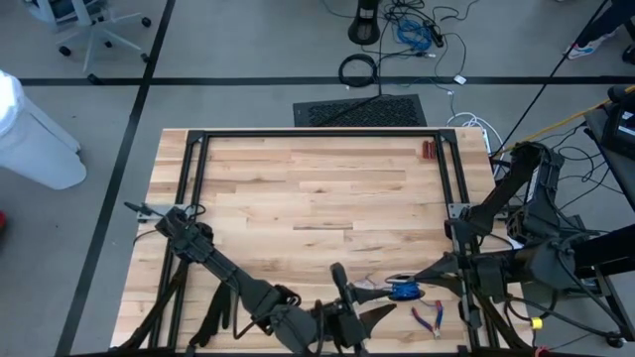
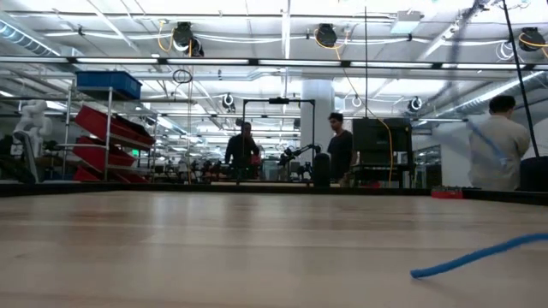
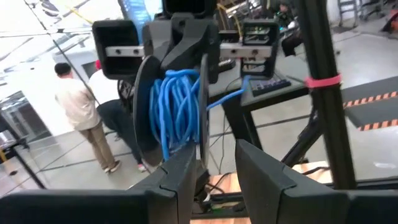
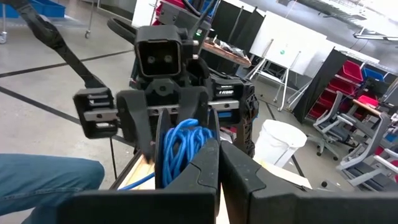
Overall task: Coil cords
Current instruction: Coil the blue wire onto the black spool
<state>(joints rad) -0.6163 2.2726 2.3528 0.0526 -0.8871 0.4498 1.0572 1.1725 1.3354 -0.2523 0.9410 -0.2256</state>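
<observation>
The cord is blue and wound into a bundle of upright loops (image 3: 175,112), flanked by two dark flat plates. It hangs in the air near the table's near edge (image 1: 402,291), between my two grippers, which face each other. My right gripper (image 4: 219,149) is shut with its fingertips at the bundle's edge. My left gripper (image 3: 214,158) is open; nothing lies in its gap, and the bundle sits just beyond one fingertip. A loose blue strand (image 3: 227,96) trails off the bundle, and a cord end (image 2: 479,255) lies on the table. My right gripper holds the cord bundle at its fingertips, by the edge nearest them (image 4: 208,142). The fingers come level from the table's right side. The loops stand upright, lifted clear of the table. The fingers themselves hide what exactly is pinched. My left gripper's one fingertip (image 3: 183,163) overlaps the bundle's lower end; I cannot tell whether it touches.
Red-handled pliers (image 1: 429,317) lie on the table toward its near edge. A small red object (image 1: 425,151) lies at the far right. A black frame rail (image 1: 317,134) runs around the work area. People stand in the room beyond the table.
</observation>
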